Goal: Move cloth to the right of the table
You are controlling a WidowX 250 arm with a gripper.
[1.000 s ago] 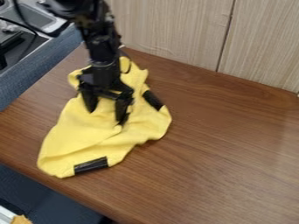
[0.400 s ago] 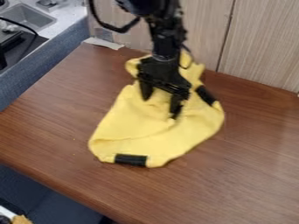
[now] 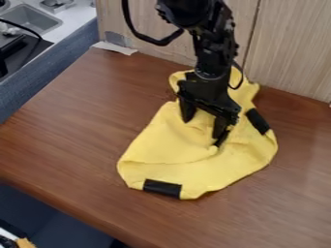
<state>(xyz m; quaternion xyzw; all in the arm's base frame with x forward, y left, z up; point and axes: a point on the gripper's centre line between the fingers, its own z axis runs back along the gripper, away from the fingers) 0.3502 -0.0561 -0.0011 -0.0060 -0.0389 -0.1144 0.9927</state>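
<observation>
The cloth [image 3: 167, 146] lay under the spread claw [image 3: 203, 131], the drag apparently in hand, next calling for steady rightward travel.

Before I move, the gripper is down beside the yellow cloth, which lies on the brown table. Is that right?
Not quite: the camera view shows the gripper down over the yellow cloth, not beside it. The cloth does lie on the brown table.
</observation>
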